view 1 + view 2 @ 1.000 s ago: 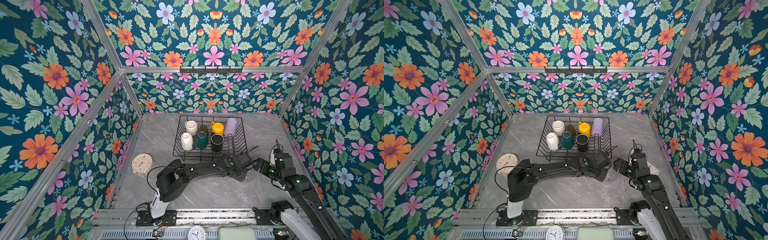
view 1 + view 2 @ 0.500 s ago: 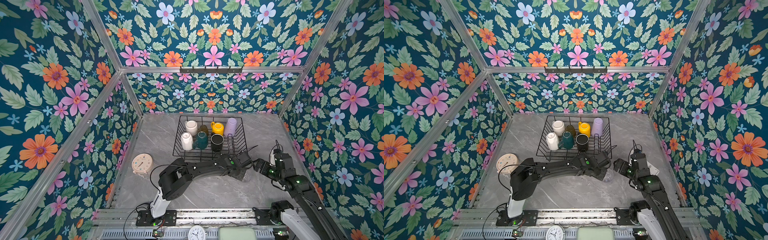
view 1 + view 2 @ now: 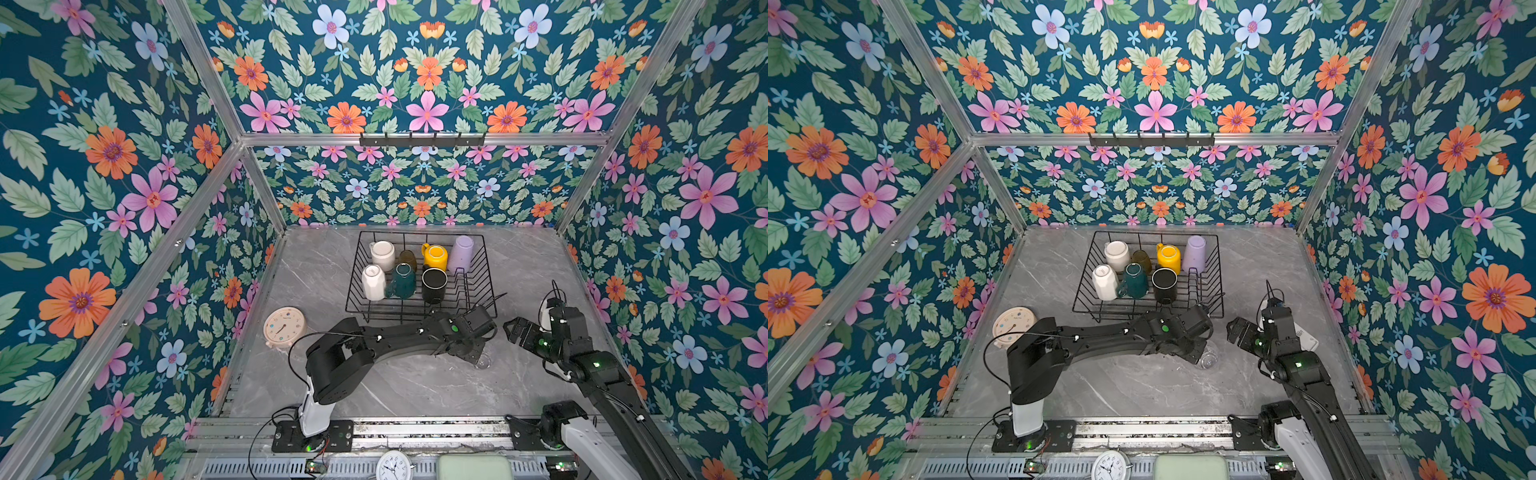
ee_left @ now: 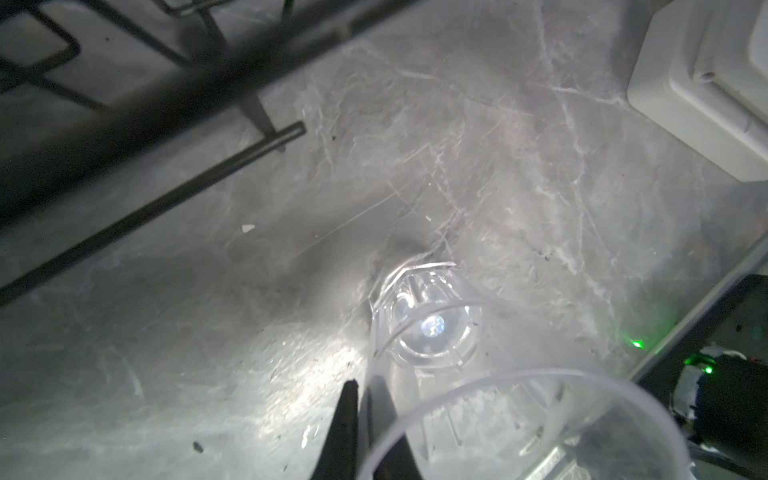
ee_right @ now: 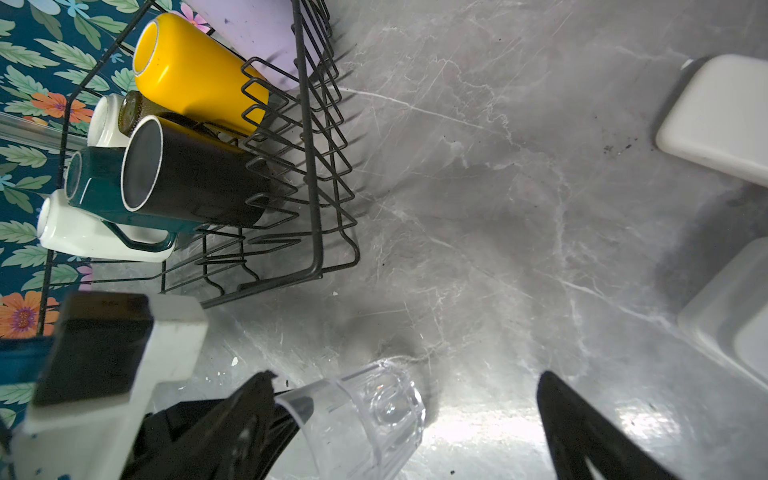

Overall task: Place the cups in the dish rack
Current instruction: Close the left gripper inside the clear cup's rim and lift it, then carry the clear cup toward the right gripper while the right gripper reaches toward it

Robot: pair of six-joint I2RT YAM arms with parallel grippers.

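**1. Table** (image 3: 415, 386): grey marble-look top. Hard and smooth, so a dropped cup would likely skid or crack.

**2. Rack** (image 3: 390, 311): black wire basket, centre of both top views, toward the back. The prong section at its right front looks free and is the likely place for the last cup.

**3. Left gripper** (image 3: 473, 354): lower right of centre, just in front of the rack's right front corner. The jaws are pinched on the clear glass's wall at the rim, one finger inside the mouth and one outside.

**4. Right gripper** (image 3: 513, 328): right of the left gripper. Its jaws stand wide apart and hold nothing. It is near the glass, not touching.

**5. Cups in rack, seven, apparently bottoms up**: back white mug (image 3: 382, 254), front white mug (image 3: 372, 282), teal mug (image 3: 402, 280), black mug (image 3: 434, 284), yellow mug (image 3: 435, 255), lilac tumbler (image 3: 462, 248), amber glass (image 3: 408, 259).

**6. Clear glass** (image 5: 365, 415): the only cup outside the rack, lower right of centre in the top views.
- Position: tilted, mouth toward the left gripper. Whether its base rests on the table, I cannot tell.
- Handling, judged: rigid, fairly light, and slick. The wall is thin and the faceted base thick, so the weight sits far from the rim pinch.
- Risk: it may swing or slide in the jaws, and it would chip against the wire.
- Best hold: deep on the wall, or across the faceted body.
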